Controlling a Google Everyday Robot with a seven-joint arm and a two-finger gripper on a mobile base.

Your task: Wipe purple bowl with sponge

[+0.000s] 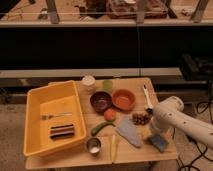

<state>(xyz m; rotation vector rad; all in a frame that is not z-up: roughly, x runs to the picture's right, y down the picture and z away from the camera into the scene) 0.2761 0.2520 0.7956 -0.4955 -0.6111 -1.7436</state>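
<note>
Jaws cannot be judged open or closed; the gripper (157, 134) is largely masked by the white arm (172, 117), low over the sponge (160, 143) near the table's (135, 156) front corner. The purple bowl (101, 101) is seen well apart, mid-table.

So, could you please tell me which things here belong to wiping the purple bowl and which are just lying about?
For the job:
purple bowl
sponge
gripper, close by the sponge

Lying about:
orange bowl
yellow tub with a fork
pale grey-blue sheet
metal cup
white cup
</note>
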